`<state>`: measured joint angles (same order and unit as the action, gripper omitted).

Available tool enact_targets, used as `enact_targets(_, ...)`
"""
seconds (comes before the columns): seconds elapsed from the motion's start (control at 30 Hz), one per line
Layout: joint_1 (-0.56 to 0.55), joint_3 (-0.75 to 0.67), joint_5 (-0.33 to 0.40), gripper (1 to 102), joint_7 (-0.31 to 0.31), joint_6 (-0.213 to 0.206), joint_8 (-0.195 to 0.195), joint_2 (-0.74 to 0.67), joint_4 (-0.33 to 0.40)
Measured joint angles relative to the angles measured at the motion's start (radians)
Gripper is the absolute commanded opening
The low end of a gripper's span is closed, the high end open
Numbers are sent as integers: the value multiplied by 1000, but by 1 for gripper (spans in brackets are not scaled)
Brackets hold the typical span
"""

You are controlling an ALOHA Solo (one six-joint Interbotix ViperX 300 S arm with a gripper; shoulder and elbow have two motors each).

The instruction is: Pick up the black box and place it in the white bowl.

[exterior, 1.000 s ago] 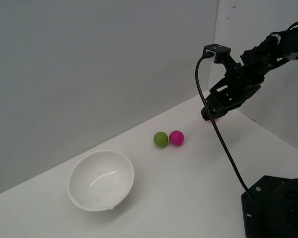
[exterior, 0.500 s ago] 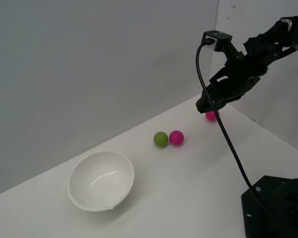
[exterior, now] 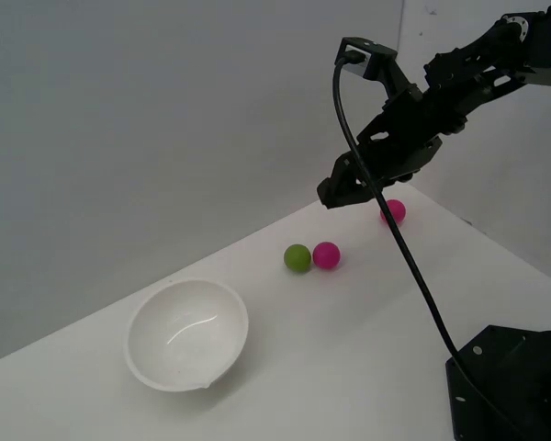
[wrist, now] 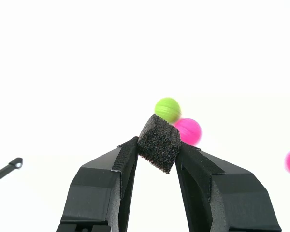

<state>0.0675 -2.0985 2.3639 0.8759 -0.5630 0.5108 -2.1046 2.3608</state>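
Box point(wrist: 159, 143), a small black cube of rough, foam-like texture, is clamped tilted between the fingertips of the gripper point(wrist: 157, 151).

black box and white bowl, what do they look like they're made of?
Black box: likely foam or sponge; matte, with a coarse, porous, speckled surface, pinched between the end effector fingers. White bowl: glossy and smooth, with a bright highlight streak inside; glazed ceramic or hard plastic, the exterior view can't settle which.
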Motion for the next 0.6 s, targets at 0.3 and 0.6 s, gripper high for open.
enact_targets(0.3, -80, 9, -29, 34, 0, -72, 2, 9, -28)
enact_targets(0.6, -204, 69, -60, 34, -31, -133, 2, 71, -57)
